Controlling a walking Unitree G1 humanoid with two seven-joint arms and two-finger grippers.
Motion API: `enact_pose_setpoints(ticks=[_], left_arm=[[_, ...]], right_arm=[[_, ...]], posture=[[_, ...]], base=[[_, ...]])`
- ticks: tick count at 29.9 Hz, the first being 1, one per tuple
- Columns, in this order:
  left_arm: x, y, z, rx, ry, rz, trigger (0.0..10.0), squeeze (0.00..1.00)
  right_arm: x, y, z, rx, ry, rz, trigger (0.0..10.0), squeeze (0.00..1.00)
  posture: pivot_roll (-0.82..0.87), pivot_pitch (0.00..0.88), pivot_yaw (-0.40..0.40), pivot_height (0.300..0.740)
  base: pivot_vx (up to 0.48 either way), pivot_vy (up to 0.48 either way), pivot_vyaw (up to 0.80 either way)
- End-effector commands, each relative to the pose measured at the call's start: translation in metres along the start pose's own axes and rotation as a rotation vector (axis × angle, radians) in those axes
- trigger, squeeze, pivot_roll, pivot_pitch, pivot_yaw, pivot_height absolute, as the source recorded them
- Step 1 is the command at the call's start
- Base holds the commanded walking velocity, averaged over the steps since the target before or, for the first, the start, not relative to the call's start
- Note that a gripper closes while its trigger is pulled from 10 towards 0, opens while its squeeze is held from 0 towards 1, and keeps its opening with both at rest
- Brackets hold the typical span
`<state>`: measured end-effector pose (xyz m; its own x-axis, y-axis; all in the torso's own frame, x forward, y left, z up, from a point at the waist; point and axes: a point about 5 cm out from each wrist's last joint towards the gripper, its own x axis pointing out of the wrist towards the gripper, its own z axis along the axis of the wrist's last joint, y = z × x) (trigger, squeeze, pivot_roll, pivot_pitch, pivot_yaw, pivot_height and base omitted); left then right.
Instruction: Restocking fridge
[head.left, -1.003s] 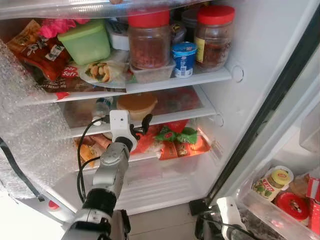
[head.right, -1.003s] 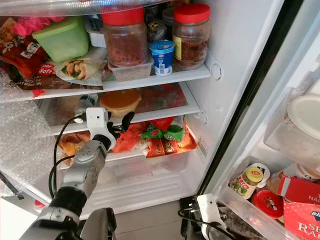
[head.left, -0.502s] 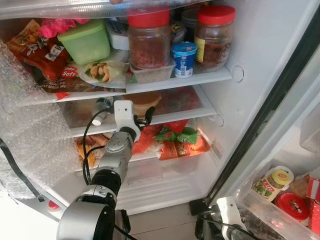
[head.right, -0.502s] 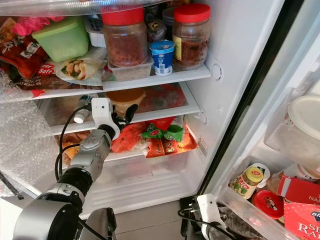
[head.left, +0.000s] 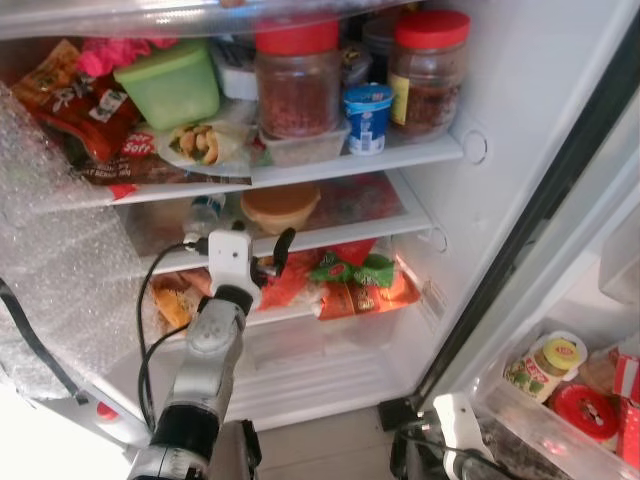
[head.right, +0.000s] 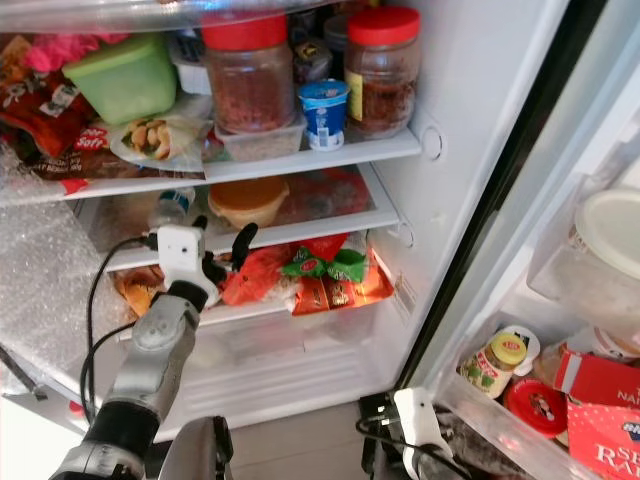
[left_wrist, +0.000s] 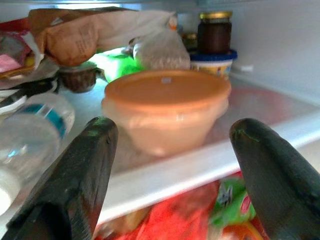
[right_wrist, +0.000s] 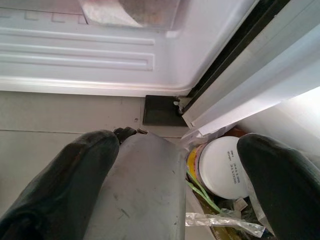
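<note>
While my left claw (head.left: 268, 258) hung spread and empty just before the middle shelf (head.left: 330, 232), the water bottle (head.left: 205, 214) lay on its side to the left, long axis running front to back, cap toward me. Pushing straight in, I judged my left finger could knock it rolling. The orange lidded bowl (left_wrist: 166, 109) sat upright between my fingers' line. My right claw (right_wrist: 175, 185) hung spread, idle, low by the door.
</note>
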<state>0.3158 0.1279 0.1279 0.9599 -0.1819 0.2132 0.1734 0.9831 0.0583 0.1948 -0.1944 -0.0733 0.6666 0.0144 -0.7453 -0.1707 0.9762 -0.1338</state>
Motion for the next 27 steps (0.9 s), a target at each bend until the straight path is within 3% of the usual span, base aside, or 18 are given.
enact_pose_setpoints(ticks=[1, 7, 15, 21, 27], left_arm=[[-0.003, -0.001, 0.006, 0.042, -0.017, -0.001, 10.0, 0.00], [-0.012, -0.010, 0.016, 0.077, -0.041, 0.002, 10.0, 0.00], [-0.028, -0.006, 0.011, 0.076, -0.009, 0.031, 10.0, 0.00], [-0.029, -0.008, 0.012, 0.076, 0.002, 0.031, 10.0, 0.00], [-0.029, -0.010, 0.013, 0.083, 0.000, 0.024, 10.0, 0.00]], right_arm=[[-0.014, 0.020, -0.052, -0.002, 0.206, 0.068, 10.0, 0.00], [-0.014, 0.021, -0.053, -0.002, 0.207, 0.071, 10.0, 0.00], [-0.014, 0.021, -0.052, -0.001, 0.205, 0.072, 10.0, 0.00], [-0.014, 0.020, -0.052, 0.000, 0.203, 0.071, 10.0, 0.00], [-0.014, 0.020, -0.052, 0.001, 0.205, 0.069, 10.0, 0.00]], posture=[[-0.05, 0.076, 0.045, 0.563], [-0.05, 0.078, 0.046, 0.563], [-0.04, 0.078, 0.046, 0.563], [-0.05, 0.076, 0.046, 0.563], [-0.05, 0.076, 0.045, 0.563]], base=[[0.000, 0.000, 0.00], [0.000, 0.000, 0.00], [0.000, 0.000, 0.00], [0.000, 0.000, 0.00], [-0.266, 0.000, 0.00]])
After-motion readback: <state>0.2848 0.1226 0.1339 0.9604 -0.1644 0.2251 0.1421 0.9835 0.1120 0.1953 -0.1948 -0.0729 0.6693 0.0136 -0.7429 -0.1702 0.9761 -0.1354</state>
